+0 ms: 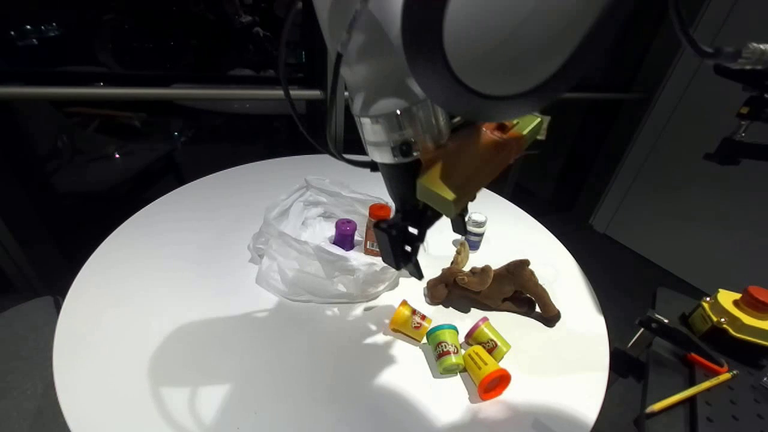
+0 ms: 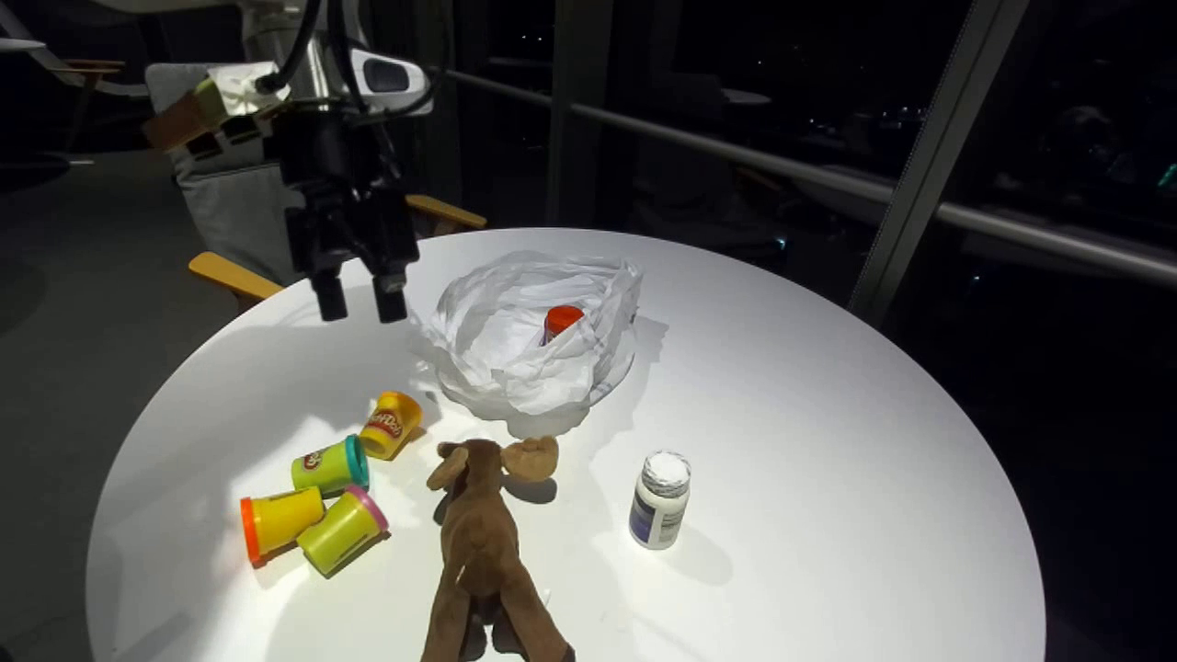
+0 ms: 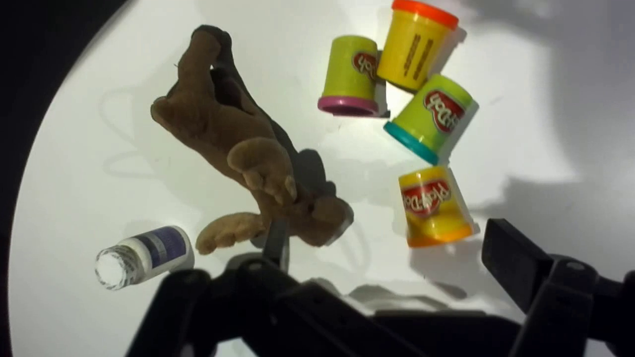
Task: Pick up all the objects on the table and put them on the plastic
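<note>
The white plastic bag (image 1: 288, 270) lies open on the table, also in an exterior view (image 2: 515, 386). A purple container (image 1: 344, 234) and a red-lidded bottle (image 1: 379, 212) are in it. A brown plush moose (image 3: 208, 124) lies on its belly. Several Play-Doh cans lie beside it: yellow with orange lid (image 3: 436, 208), green with teal lid (image 3: 429, 116), green with pink lid (image 3: 349, 72), yellow with red-orange lid (image 3: 414, 47). A white bottle (image 2: 659, 501) stands upright. My gripper (image 3: 389, 243) is open and empty above the table; it shows in both exterior views (image 1: 438, 249) (image 2: 361, 308).
The round white table (image 2: 828, 460) carries everything. A grey chair (image 2: 234, 211) with wooden arms stands behind its edge. A yellow box with a red button (image 1: 735, 318) and a pencil (image 1: 690, 392) lie on a dark surface beside the table.
</note>
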`<state>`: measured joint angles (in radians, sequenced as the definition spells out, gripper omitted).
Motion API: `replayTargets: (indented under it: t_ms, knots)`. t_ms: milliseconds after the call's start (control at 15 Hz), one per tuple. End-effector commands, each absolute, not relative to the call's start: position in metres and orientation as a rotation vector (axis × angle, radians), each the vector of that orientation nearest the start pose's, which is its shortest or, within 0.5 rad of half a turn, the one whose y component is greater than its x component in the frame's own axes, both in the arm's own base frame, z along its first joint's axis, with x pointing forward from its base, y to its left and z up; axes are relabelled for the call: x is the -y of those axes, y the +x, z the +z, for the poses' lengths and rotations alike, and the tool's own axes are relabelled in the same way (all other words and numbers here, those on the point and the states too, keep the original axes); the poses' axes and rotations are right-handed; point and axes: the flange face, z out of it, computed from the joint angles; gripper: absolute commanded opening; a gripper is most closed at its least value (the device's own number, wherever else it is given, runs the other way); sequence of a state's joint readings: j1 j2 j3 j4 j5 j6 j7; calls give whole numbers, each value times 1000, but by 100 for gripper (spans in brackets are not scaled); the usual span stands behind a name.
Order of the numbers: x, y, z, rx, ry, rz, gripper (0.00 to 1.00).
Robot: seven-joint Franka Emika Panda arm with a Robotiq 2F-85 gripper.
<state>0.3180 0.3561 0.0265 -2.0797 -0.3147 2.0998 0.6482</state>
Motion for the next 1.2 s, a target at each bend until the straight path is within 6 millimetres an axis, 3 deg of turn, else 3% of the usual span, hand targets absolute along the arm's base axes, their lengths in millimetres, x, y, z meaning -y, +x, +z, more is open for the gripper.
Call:
replayTargets:
  t_ms: [0,667,800,1133]
  knots:
    - [-172,512,225,-151,-3488,350,100]
    - [-172,519,228,-164,-3484,332,100]
    - [-170,518,226,-49,-3529,348,100]
    - [-189,518,194,333,-3509,295,100]
